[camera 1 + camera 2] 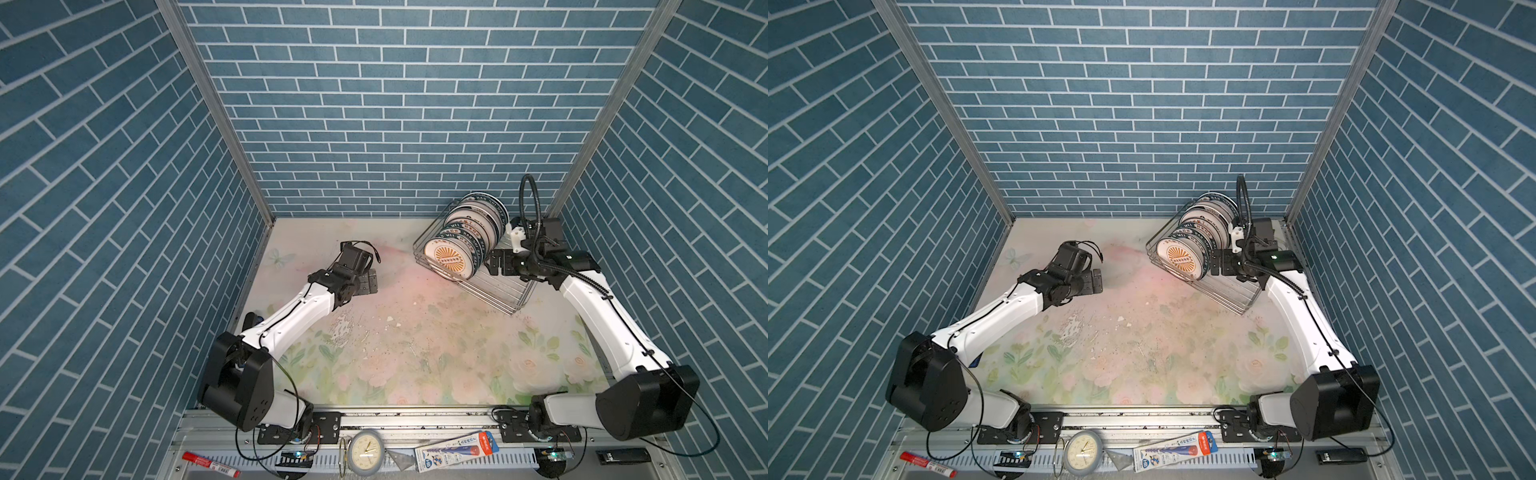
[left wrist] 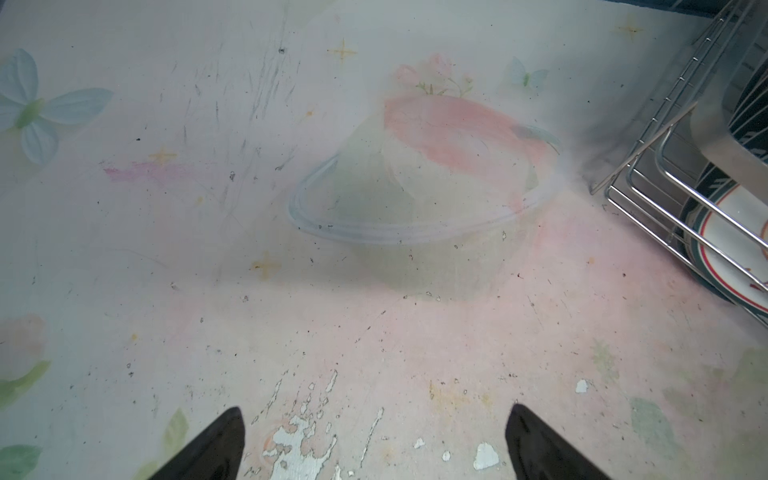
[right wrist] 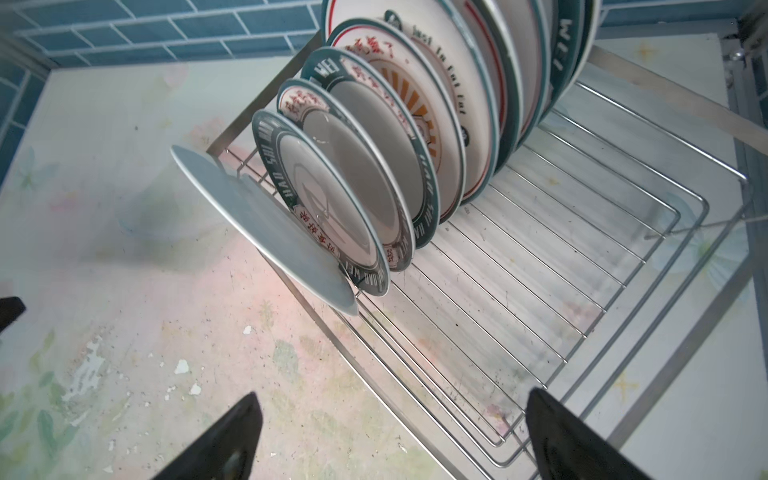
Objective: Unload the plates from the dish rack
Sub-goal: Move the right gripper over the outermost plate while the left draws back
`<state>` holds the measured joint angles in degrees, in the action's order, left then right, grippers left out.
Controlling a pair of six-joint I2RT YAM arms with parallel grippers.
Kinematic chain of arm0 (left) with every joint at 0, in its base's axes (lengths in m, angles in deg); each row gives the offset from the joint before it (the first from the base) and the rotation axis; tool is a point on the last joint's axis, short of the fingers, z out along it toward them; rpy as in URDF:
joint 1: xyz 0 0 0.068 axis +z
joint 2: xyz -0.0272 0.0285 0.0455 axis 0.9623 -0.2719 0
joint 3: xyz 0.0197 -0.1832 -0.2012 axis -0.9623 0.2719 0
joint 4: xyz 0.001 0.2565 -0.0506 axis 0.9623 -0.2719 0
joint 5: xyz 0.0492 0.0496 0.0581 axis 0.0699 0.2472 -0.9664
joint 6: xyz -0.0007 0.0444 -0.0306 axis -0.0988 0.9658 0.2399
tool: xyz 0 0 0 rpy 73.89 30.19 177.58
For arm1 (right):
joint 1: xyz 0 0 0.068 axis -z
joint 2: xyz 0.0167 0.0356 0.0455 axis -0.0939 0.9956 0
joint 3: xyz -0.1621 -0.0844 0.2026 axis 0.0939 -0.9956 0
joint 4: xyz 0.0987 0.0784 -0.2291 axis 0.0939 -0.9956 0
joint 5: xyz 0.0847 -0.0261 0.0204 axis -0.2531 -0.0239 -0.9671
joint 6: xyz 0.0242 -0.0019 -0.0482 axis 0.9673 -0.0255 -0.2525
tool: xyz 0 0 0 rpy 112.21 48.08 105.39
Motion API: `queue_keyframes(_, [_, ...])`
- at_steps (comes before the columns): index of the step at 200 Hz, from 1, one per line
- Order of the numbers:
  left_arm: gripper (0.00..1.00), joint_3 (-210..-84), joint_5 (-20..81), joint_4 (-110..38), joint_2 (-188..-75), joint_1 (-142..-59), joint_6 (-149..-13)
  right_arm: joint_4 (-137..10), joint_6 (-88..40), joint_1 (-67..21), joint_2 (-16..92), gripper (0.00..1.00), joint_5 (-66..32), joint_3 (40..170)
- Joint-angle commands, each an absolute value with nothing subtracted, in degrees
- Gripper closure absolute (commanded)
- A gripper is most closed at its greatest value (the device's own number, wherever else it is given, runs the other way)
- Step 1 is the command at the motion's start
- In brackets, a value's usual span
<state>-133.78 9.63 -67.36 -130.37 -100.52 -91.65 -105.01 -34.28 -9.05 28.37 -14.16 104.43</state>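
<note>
Several white plates (image 1: pixel 453 257) (image 1: pixel 1179 259) stand on edge in a row in the silver wire dish rack (image 1: pixel 505 297) (image 1: pixel 1239 297) at the back right; the front one shows an orange sunburst. My right gripper (image 1: pixel 498 262) (image 1: pixel 1220 262) hangs open right beside the row's near end, over the rack's bare part. In the right wrist view the plates (image 3: pixel 332 199) lean ahead of the open gripper (image 3: pixel 395 392), which holds nothing. My left gripper (image 1: pixel 369 282) (image 1: pixel 1096 281) is open and empty over the mat (image 2: pixel 376 409), with the rack (image 2: pixel 648 137) off to one side.
Blue brick walls close the back and both sides. The floral mat (image 1: pixel 415 340) has peeled patches. On the front rail lie a small clock (image 1: pixel 365 453), a red marker (image 1: pixel 210 461), a packaged pen (image 1: pixel 457 449) and a black device (image 1: pixel 623 456).
</note>
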Motion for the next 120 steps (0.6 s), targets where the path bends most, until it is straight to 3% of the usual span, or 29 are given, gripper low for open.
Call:
queue_keyframes(1, [0.01,-131.87,10.34,-66.06,-127.09,-100.41,-89.56,-107.27,-42.84,-13.03,29.85,0.01,-12.04,107.98])
queue_keyframes(32, [0.01,-132.37,10.86,-68.22,-126.6,-100.4,-89.05,-106.47,-47.2,-17.05,31.74,0.01,-9.78,109.45])
queue_keyframes(120, [0.01,-130.26,7.72,-67.66,-125.82,-100.39,-90.27,-102.22,-51.89,-19.54,40.21,0.22,-6.68,114.37])
